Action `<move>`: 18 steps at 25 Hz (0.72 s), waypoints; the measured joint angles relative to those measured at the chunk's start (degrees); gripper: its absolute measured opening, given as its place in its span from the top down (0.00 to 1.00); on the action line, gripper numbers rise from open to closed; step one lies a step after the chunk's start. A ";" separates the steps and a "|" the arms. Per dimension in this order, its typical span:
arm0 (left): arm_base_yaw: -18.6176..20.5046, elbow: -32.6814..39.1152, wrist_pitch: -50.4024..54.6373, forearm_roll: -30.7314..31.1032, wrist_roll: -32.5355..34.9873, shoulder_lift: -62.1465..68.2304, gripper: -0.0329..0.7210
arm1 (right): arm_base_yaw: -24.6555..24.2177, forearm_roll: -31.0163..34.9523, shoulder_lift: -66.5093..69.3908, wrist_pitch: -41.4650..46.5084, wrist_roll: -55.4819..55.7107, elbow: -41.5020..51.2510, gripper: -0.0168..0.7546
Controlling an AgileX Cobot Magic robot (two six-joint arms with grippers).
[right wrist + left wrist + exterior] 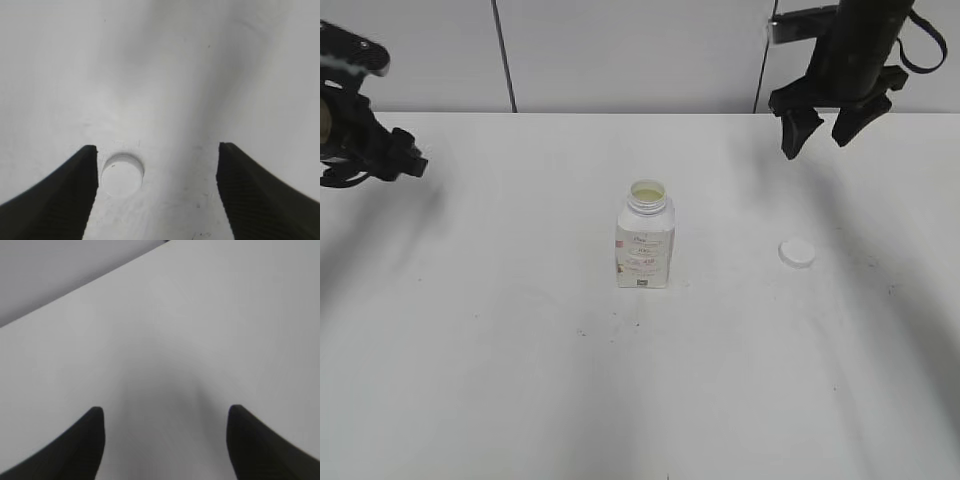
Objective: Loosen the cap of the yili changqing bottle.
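White plastic, the yili changqing bottle (645,240) stands upright mid-table with its neck open; the cap (797,253) lies flat on the table (500,380) well to its right, so the loosening looks done. The right gripper (822,128) hangs above the cap, jaws spread and empty. The left gripper (165,440), also spread and empty, is still moving, at the far left. A pale panelled wall (620,50) stands behind.
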 joint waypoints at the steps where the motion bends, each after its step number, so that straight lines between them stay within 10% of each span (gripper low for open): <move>1: 0.00 0.00 2.12 -2.11 0.00 -0.37 0.34 | 0.00 -0.06 0.00 0.00 0.30 -0.77 0.22; 5: 0.00 0.00 10.90 -12.37 1.87 -2.39 0.36 | 0.00 -0.07 -0.06 -0.03 1.46 -2.03 0.22; 14: 0.00 -6.66 36.03 -45.04 35.74 -5.59 0.37 | -0.06 -0.95 -4.45 -0.03 1.67 -2.03 0.22; 18: 0.00 -13.84 48.01 -51.71 40.07 -5.69 0.37 | -0.06 -1.01 -7.91 -0.03 2.30 -2.03 0.22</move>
